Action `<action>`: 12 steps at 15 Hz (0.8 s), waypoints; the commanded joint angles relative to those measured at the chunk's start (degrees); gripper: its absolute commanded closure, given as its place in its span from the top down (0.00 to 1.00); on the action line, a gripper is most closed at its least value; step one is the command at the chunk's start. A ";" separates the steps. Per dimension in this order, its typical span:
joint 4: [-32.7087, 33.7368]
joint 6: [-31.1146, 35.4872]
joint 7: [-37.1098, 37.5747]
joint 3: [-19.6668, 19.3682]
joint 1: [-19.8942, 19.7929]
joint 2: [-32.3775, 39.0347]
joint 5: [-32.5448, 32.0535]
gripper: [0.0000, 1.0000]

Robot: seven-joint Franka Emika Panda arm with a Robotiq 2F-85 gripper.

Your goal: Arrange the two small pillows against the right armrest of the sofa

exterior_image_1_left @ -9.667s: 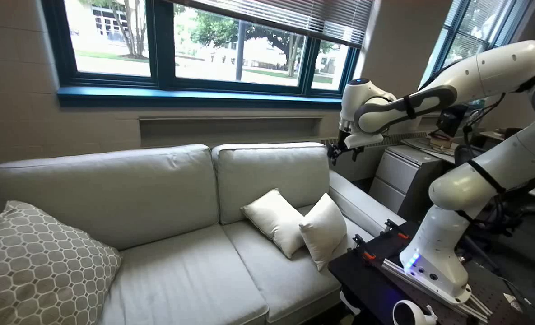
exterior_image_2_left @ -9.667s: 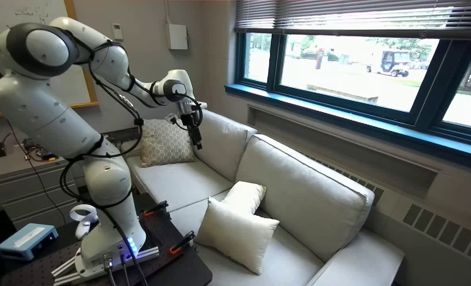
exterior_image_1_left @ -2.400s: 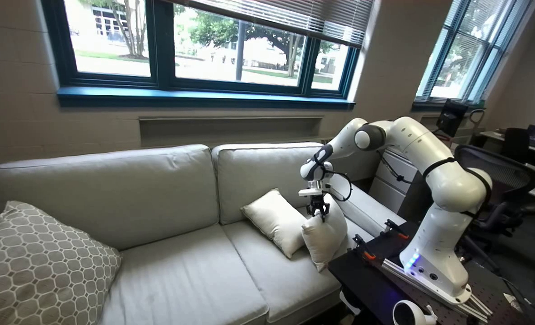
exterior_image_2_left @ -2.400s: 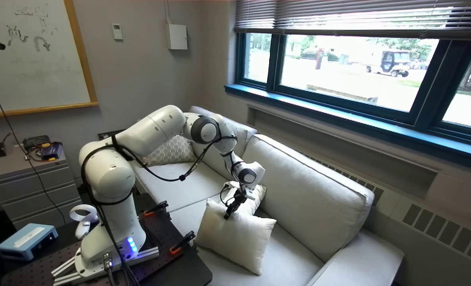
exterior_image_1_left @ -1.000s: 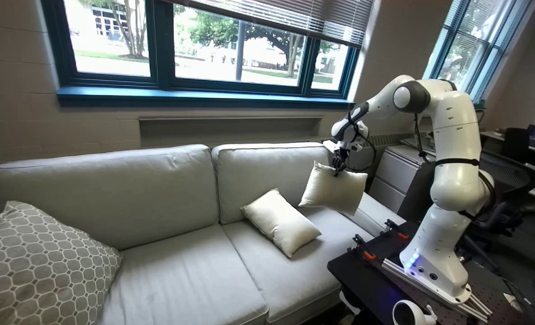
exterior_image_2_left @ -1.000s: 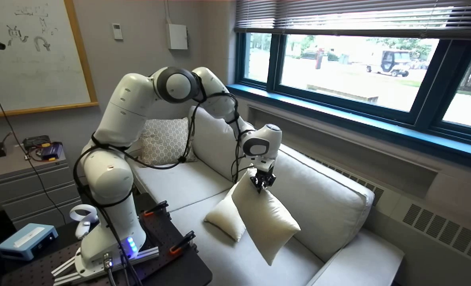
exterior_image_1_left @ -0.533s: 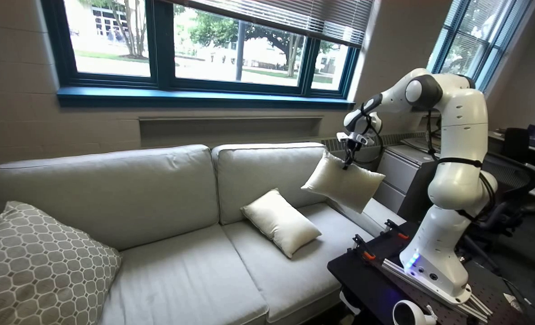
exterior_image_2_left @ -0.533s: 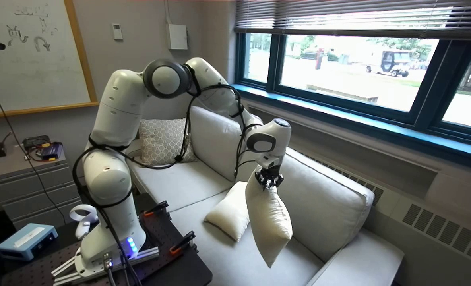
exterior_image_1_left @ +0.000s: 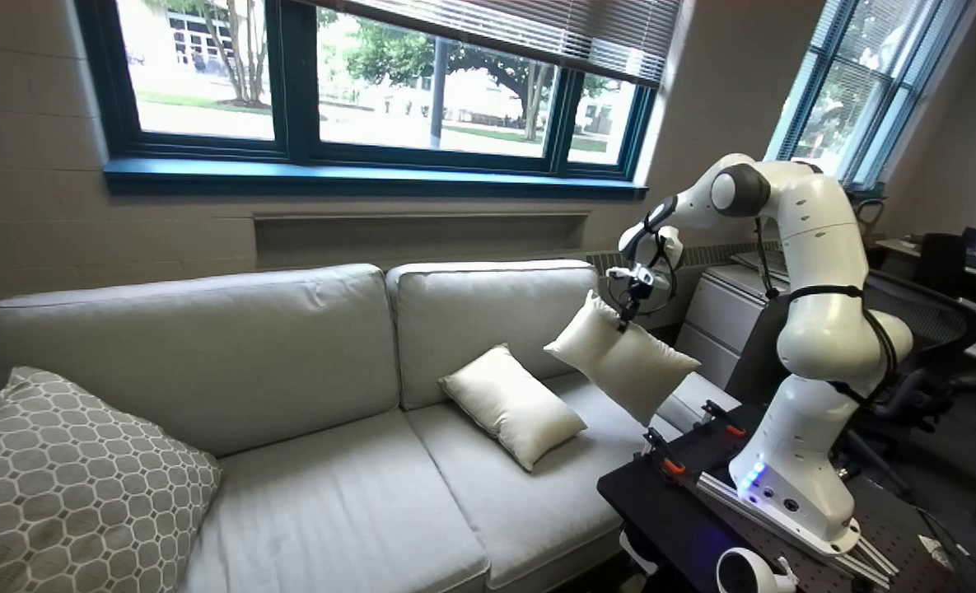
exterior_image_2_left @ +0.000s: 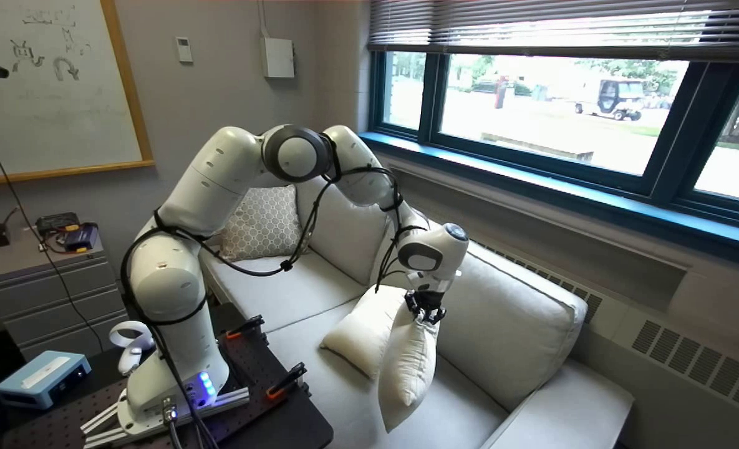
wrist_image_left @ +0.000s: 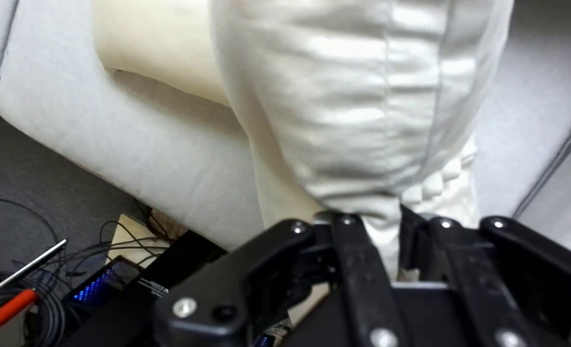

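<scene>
One small cream pillow (exterior_image_1_left: 637,372) hangs in the air over the sofa's right seat, tilted, with a corner toward the seat. My gripper (exterior_image_2_left: 427,319) is shut on its upper edge; in the wrist view the cloth bunches between the fingertips of the gripper (wrist_image_left: 386,231). Behind and left of it, the second small pillow (exterior_image_1_left: 511,405) lies slanted on the seat of the sofa (exterior_image_1_left: 331,502), partly hidden by the held one in an exterior view (exterior_image_2_left: 358,333). The right armrest (exterior_image_2_left: 572,408) has nothing on it; the held pillow covers part of the armrest (exterior_image_1_left: 706,392).
A larger patterned cushion (exterior_image_1_left: 84,486) leans at the sofa's far left. The robot's black table (exterior_image_1_left: 660,502), with clamps (exterior_image_1_left: 666,453) on its edge, stands close before the right seat. The back cushion (exterior_image_1_left: 496,317) rises behind the held pillow.
Earlier the gripper closed on the front pillow on the seat, then lifted it toward the right armrest. Over the last half second it has come down somewhat, with the pillow turning. The second pillow stays put.
</scene>
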 commanded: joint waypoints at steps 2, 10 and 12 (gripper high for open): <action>4.67 -2.70 9.36 0.07 -3.94 5.69 2.06 0.09; 14.82 -9.35 24.19 -0.01 -7.61 11.31 2.30 0.09; 20.62 -12.09 26.49 0.34 -7.75 14.12 0.86 0.09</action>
